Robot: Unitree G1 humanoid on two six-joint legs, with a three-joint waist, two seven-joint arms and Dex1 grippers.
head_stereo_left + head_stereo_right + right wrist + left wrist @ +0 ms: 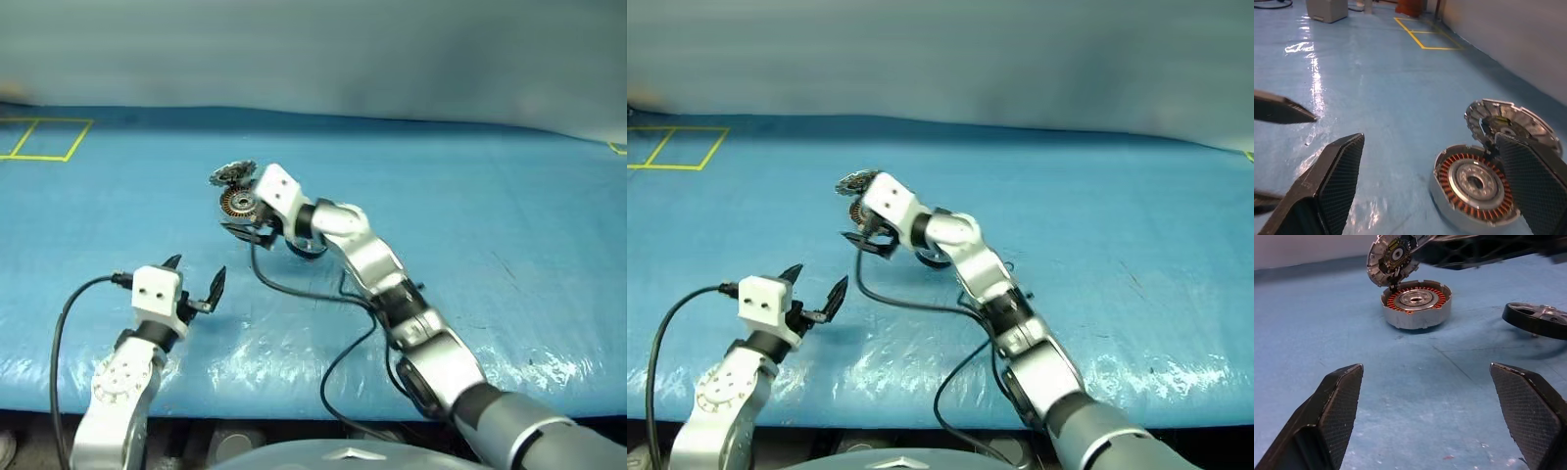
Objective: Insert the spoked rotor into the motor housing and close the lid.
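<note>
A lab: blue test table with yellow tape squares.

One housing, round and silver, with one ring of copper windings inside. One lid, toothed, tilted up at the housing's rim. One rotor, dark-rimmed, lying apart from the housing. Two end effectors: one left, one right, each with two black fingers, four fingers in all, both pairs spread apart. Two black cables, one trailing from each wrist. One blue tabletop. One yellow taped rectangle, split by one line, at a far corner of the tabletop.
</note>
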